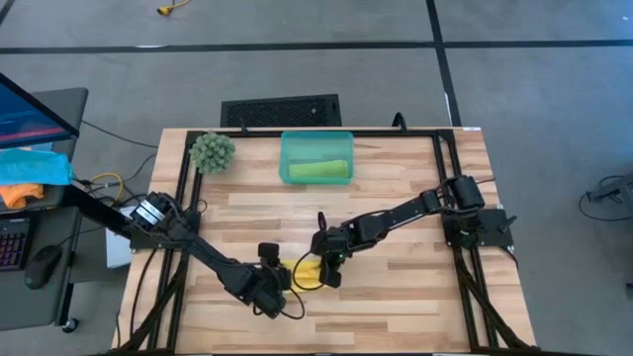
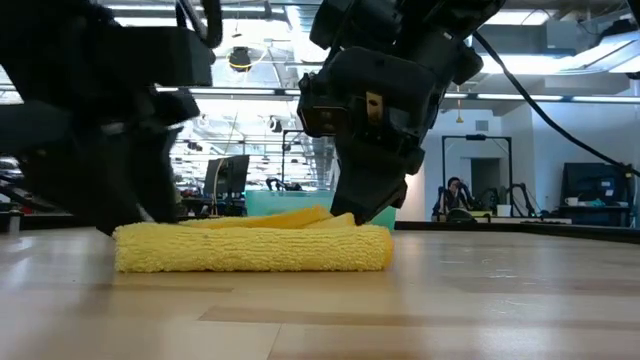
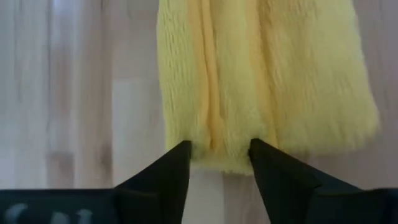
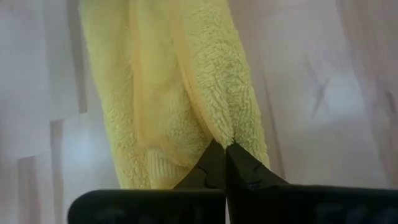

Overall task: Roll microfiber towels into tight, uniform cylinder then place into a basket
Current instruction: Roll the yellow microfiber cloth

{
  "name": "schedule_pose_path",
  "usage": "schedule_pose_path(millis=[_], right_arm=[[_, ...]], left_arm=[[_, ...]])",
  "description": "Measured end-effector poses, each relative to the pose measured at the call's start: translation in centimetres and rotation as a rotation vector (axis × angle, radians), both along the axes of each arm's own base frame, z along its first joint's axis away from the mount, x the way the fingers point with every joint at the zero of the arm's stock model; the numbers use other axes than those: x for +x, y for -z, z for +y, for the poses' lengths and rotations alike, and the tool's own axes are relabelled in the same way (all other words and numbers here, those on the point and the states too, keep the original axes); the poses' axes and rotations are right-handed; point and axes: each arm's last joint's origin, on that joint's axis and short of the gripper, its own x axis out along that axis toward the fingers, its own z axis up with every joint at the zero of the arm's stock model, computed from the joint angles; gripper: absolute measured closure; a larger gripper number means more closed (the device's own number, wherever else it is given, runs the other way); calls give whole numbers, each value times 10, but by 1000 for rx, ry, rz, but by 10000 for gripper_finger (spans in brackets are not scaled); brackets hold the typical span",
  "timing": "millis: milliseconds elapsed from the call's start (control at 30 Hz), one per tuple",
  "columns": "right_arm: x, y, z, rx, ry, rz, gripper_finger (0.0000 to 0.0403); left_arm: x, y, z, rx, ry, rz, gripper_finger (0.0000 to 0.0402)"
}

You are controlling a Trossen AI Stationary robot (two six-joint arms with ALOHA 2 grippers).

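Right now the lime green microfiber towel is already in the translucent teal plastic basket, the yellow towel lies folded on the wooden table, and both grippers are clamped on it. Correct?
Not quite. Only the right gripper is shut on the yellow towel; the left gripper is open at the towel's end, as the left wrist view shows. The lime green towel does lie in the teal basket.
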Motion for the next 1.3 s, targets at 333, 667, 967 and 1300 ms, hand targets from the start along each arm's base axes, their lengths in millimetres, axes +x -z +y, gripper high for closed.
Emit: schedule_pose_path(millis=[333, 667, 967, 1300], right_arm=[[-1, 0, 5, -81, 10, -17, 395], [-3, 0, 11, -176, 41, -41, 396], [-3, 0, 10, -183, 47, -43, 396], [-3, 1, 10, -181, 48, -44, 395]], left_arm=[[-5, -26, -41, 26, 49, -172, 241], [2, -13, -49, -47, 61, -365, 242], [-5, 8, -34, -34, 61, -325, 242], [-10, 24, -15, -66, -13, -294, 248]])
